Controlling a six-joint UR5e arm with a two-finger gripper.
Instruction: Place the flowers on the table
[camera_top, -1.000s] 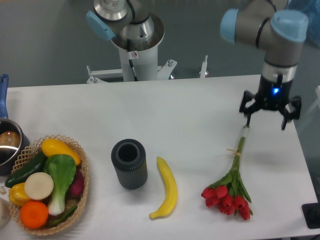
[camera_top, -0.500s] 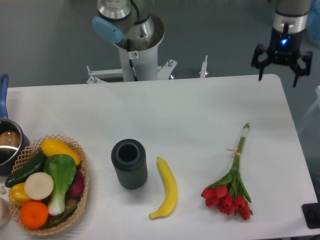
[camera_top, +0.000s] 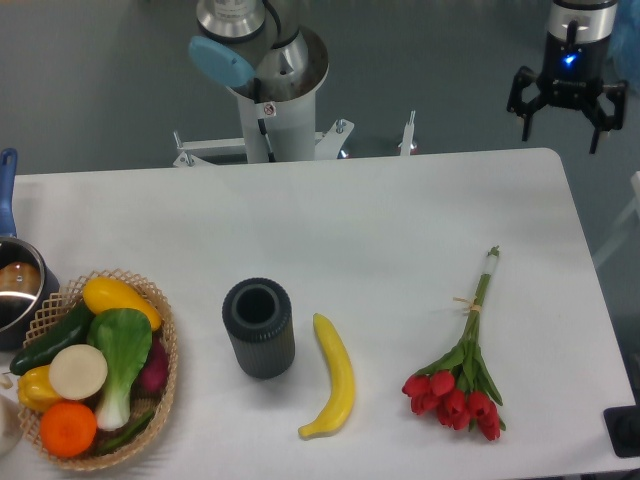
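The flowers (camera_top: 463, 366), a bunch of red tulip buds with green leaves and tied thin stems, lie flat on the white table (camera_top: 380, 220) at the right, buds toward the front edge and stem ends pointing back. My gripper (camera_top: 566, 122) hangs high at the top right, well above and behind the table's back right corner. Its fingers are spread open and hold nothing.
A dark grey cylinder cup (camera_top: 259, 327) stands near the table's middle, with a yellow banana (camera_top: 334, 378) beside it. A wicker basket (camera_top: 150, 300) of vegetables and fruit sits at the front left. A pot (camera_top: 14, 280) with a blue handle is at the left edge.
My gripper has risen from just above the stem ends up and away to the top right. The flowers stay lying on the table where they were.
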